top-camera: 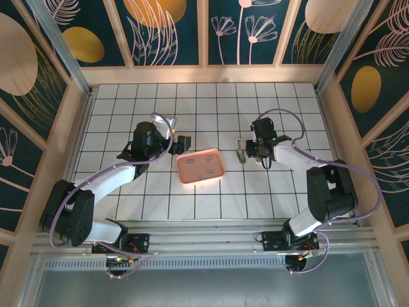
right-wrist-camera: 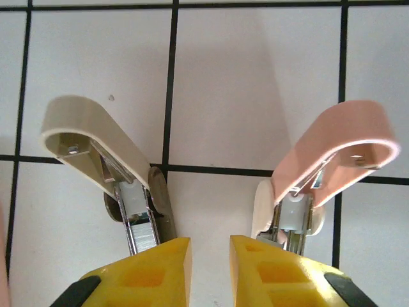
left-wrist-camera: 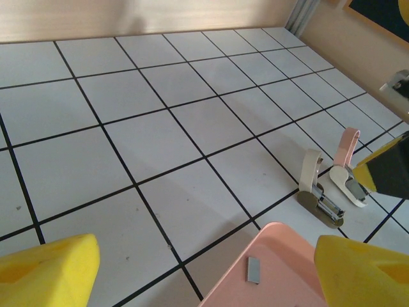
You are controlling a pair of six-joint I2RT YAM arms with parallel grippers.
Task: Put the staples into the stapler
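Yellow right tool (right-wrist-camera: 209, 246), nearly shut & empty, sits btwn beige stapler (right-wrist-camera: 96, 137) & pink stapler (right-wrist-camera: 339, 144).

Two small staplers sit side by side on the tiled tabletop, both hinged open. The beige-lidded stapler (right-wrist-camera: 96, 137) shows its bare metal channel, and the pink-lidded stapler (right-wrist-camera: 339, 147) stands just beside it. The staples (left-wrist-camera: 254, 269), short grey strips, lie flat in the pink tray (left-wrist-camera: 281, 256), perhaps four.

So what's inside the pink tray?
A few little grey staples lie loose inside the pink tray. Up close, a yellow finger of the left tool hides part of the tray, and from above about four can be seen.
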